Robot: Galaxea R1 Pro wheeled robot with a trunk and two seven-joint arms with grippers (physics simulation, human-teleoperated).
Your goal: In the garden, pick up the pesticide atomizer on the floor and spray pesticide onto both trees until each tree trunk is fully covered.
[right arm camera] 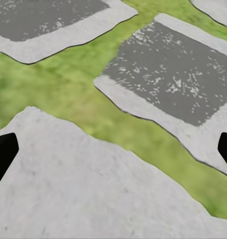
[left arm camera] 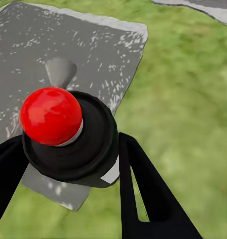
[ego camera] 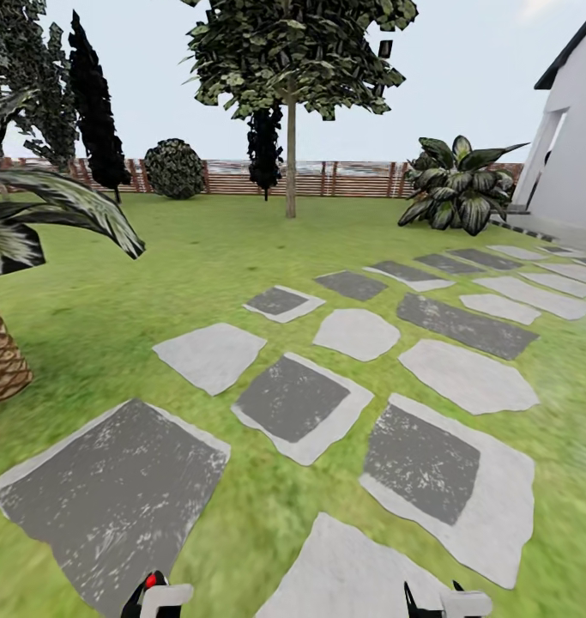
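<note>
The pesticide atomizer (left arm camera: 68,137), a black rounded body topped by a glossy red ball, sat pinched in the left tool (left arm camera: 68,189). The right tool (right arm camera: 113,149) hung spread over speckled grey stepping stones (ego camera: 293,403). One pale-trunked tree (ego camera: 290,154) stood at twelve o'clock on the lawn (ego camera: 155,275).

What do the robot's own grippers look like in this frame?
Both have black, tapering fingers. The left gripper has flat, wedge-shaped black fingers. In the head view the right gripper has a white housing with black finger tips; no cables or markings show.

Grass floor (ego camera: 198,283) with stepping stones (ego camera: 293,403)
</note>
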